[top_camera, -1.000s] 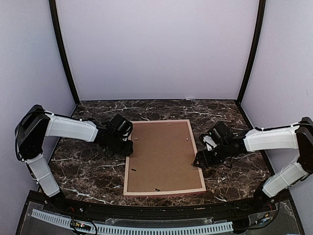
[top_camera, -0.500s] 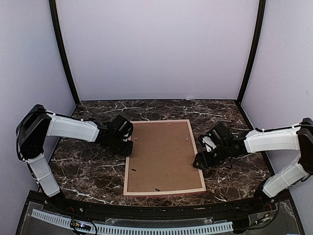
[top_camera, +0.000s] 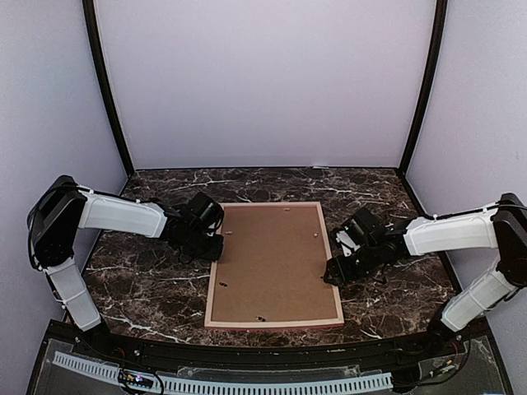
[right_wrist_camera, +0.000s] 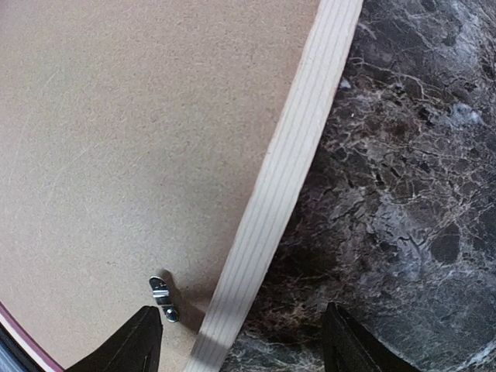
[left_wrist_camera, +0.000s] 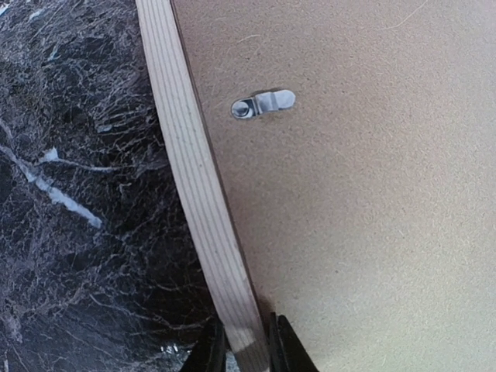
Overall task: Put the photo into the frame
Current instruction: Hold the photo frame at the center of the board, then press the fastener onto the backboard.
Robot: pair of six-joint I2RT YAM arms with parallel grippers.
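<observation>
The frame (top_camera: 211, 284) lies face down in the middle of the table, its pale pink moulding surrounding a brown hardboard backing panel (top_camera: 272, 259). My left gripper (top_camera: 216, 247) is at the frame's left rail. In the left wrist view its gripper (left_wrist_camera: 246, 353) is shut on that rail (left_wrist_camera: 194, 186), one finger against each side. My right gripper (top_camera: 332, 274) stands open at the right rail. In the right wrist view its gripper (right_wrist_camera: 240, 341) straddles the rail (right_wrist_camera: 287, 170), fingers well apart from it. The photo is out of view.
Small metal clips sit on the backing panel near each gripper, one (left_wrist_camera: 263, 103) by the left rail and one (right_wrist_camera: 161, 297) by the right. Dark marble tabletop (top_camera: 140, 288) spreads on both sides of the frame. Lilac walls close in the back and sides.
My left gripper's jaws have closed onto the left rail. The frame's near end has shifted slightly left. My right gripper has edged in over the right rail, still open.
</observation>
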